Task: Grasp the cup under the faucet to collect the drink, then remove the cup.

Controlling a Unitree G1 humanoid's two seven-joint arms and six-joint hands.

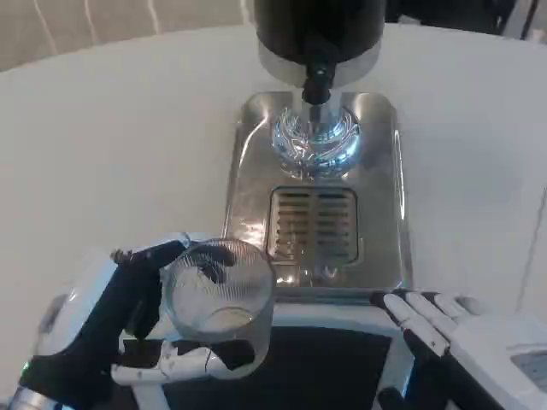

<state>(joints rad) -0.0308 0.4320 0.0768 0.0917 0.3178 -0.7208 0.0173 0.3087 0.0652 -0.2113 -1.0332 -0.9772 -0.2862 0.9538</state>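
Note:
My left hand (128, 329) grips a clear ribbed glass cup (219, 299) at the lower left, in front of the dispenser's steel base. The cup stands upright and looks empty. The black faucet (317, 84) hangs from the black and silver dispenser (318, 30) at the top middle, over a shiny patch of the steel drip tray (389, 213). A slotted grille (313, 224) lies in the tray's middle. My right hand (432, 320) hovers by the tray's front right corner, fingers stretched out and holding nothing.
The white table (111, 145) spreads to the left and right of the dispenser. A dark panel (316, 367) lies between my hands at the bottom edge.

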